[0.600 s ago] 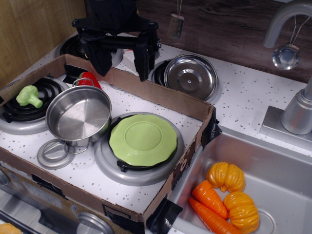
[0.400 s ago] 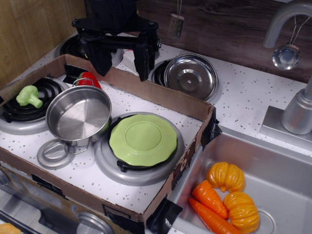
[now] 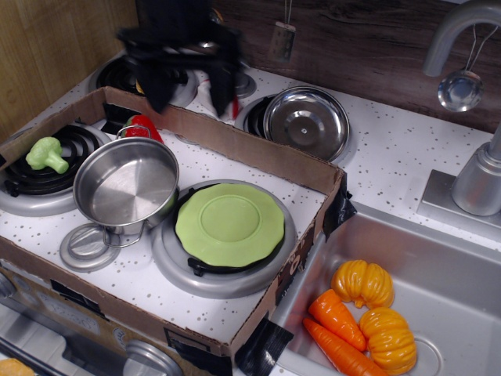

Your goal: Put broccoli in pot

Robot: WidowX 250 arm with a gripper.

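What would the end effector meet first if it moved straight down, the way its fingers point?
Probably the back wall of the cardboard box, not the broccoli; the end effector is blurred, so depth is unclear.

Broccoli (image 3: 46, 154) on burner (image 3: 39, 176) beside pot (image 3: 125, 186)

Two pumpkins (image 3: 362, 283), two carrots (image 3: 336, 317) — one broccoli (image 3: 46, 153), one pot (image 3: 125, 184).

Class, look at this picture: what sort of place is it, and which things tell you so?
Most likely a toy kitchen play set. The clues: coil burners on a speckled counter, a sink with a faucet, and plastic vegetables such as the broccoli beside a steel pot.
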